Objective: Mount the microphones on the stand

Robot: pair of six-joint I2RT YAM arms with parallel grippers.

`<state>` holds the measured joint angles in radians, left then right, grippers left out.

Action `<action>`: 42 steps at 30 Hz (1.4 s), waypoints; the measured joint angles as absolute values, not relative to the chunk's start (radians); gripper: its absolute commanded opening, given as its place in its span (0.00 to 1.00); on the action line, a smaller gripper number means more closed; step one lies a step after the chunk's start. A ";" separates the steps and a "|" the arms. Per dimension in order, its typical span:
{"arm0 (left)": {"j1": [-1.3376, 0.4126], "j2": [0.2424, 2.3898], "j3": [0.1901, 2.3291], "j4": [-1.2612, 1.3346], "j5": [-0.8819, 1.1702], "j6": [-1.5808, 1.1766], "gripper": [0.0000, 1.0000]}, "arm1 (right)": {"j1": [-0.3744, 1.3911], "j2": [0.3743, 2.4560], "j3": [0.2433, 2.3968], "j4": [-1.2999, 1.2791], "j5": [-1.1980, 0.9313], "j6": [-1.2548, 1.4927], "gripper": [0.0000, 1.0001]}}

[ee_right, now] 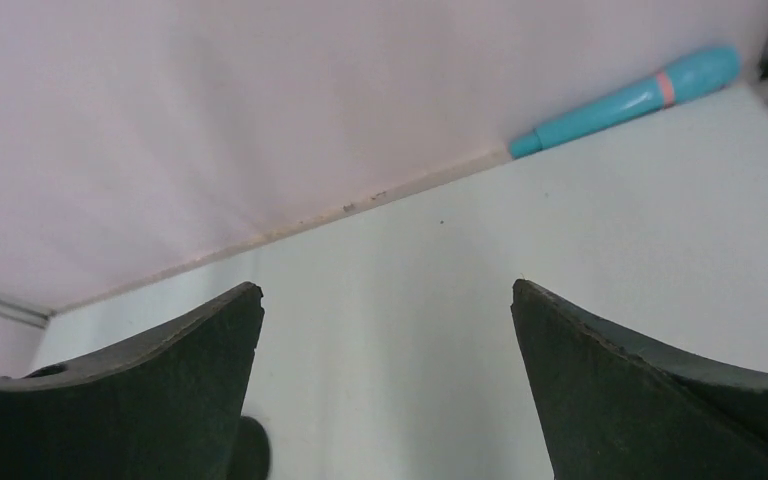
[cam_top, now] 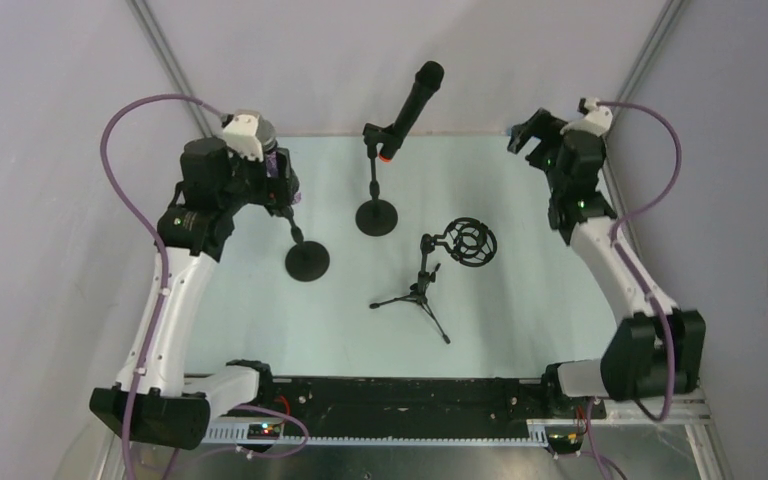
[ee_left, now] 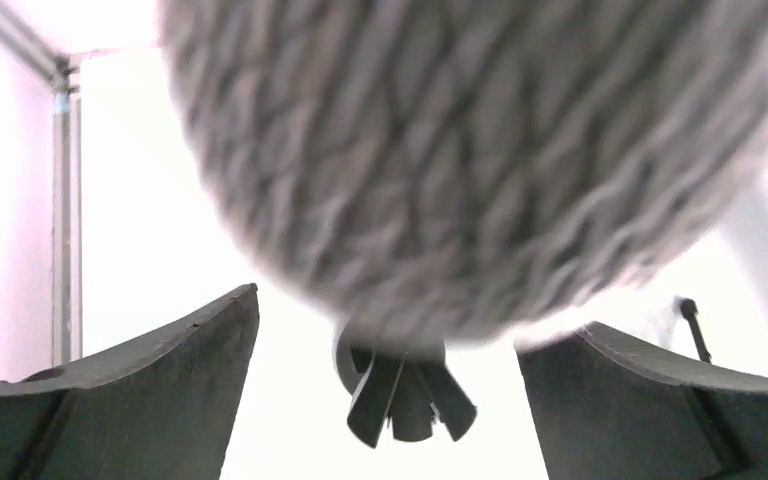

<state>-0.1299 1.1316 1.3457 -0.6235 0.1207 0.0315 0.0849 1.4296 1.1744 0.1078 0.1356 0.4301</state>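
- Left gripper (ee_left: 387, 320) has its dark fingers (ee_left: 140, 380) spread wide and pinches nothing. The purple glittery microphone with a silver mesh head (ee_left: 480, 150) fills the wrist view just above the gap, blurred because it is so close to the lens.
- Below that head a dark grey pronged clip (ee_left: 400, 390) shows. The microphone therefore looks to be resting in the holder of the black round-based stand (cam_top: 307, 261) at the table's left. How firmly it sits I cannot tell.
- Spread fingers flanking the head would suit either a release or a last nudge, judging from their position alone.
- Right gripper (ee_right: 387, 290) is likewise parted and empty. It hangs over the pale table (ee_right: 440, 330) near the far right corner, facing the teal plastic microphone (ee_right: 625, 98). That microphone lies along the foot of the back wall (ee_right: 260, 120), well apart from the fingers.
- The black microphone with an orange end (cam_top: 415, 100) sits tilted in the clip of the second black round-based stand (cam_top: 377, 216) at centre back, so that one looks done.
- The black tripod stand with a ring-shaped shock mount (cam_top: 470, 243) holds nothing near the middle and is presumably meant for the teal one.
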 measured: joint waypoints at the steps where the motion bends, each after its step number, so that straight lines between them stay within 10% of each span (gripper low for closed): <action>1: -0.125 1.127 1.327 -0.601 0.093 0.017 0.98 | 0.104 1.382 1.128 0.139 0.144 0.395 1.00; 14: -0.122 1.030 0.960 -0.121 -0.133 -0.060 0.98 | -0.008 1.274 0.715 0.089 0.123 0.291 1.00; 42: -0.028 0.960 0.276 0.997 -0.139 -0.029 0.98 | 0.047 1.308 0.057 1.129 0.278 0.125 0.99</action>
<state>-0.0280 0.9604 0.2760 0.9970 -0.1394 -0.0292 0.0467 1.3083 0.0566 1.1286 0.2779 0.1253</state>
